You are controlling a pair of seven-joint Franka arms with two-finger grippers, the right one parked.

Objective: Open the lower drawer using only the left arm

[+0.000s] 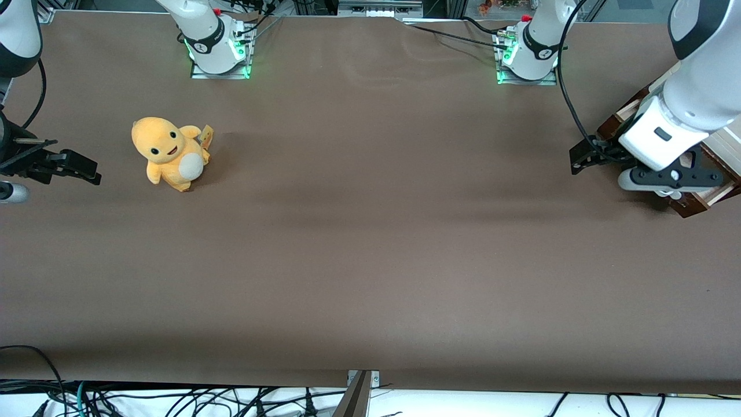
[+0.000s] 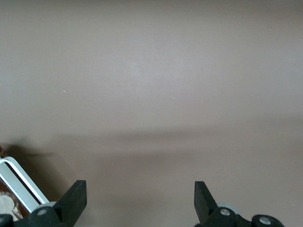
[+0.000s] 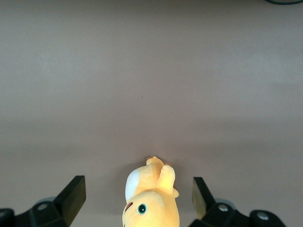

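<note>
Reaching out at the working arm's end of the table (image 1: 370, 260), with the left arm (image 1: 694, 87) coming down from above and a black cable (image 1: 570, 98) looping beside it. Ending in a black gripper (image 1: 584, 157) held well above the brown table surface, close in front of the lower drawer (image 1: 694, 200). Showing, from the wrist camera, the gripper (image 2: 140, 201) with its two fingers (image 2: 75, 198) spread wide apart and nothing but bare tabletop between them, so open jaws and no grip on anything.

Sitting at the very edge of the front view, largely covered by the arm: a dark-brown wooden drawer with pale inner sides peeking out nearer the camera. Running with its long axis roughly from nearer the front camera to farther from it, somewhat slanted, and facing toward the middle of the table, where the gripper hangs. Carrying a long white bar handle (image 2: 21, 184), seen from the wrist camera as a pale strip lying just beside one finger, not between the two, and not clearly touched.

Standing well apart, toward the parked arm's end of the table: an orange plush toy (image 1: 171, 152) with a white belly, lying on the table.
</note>
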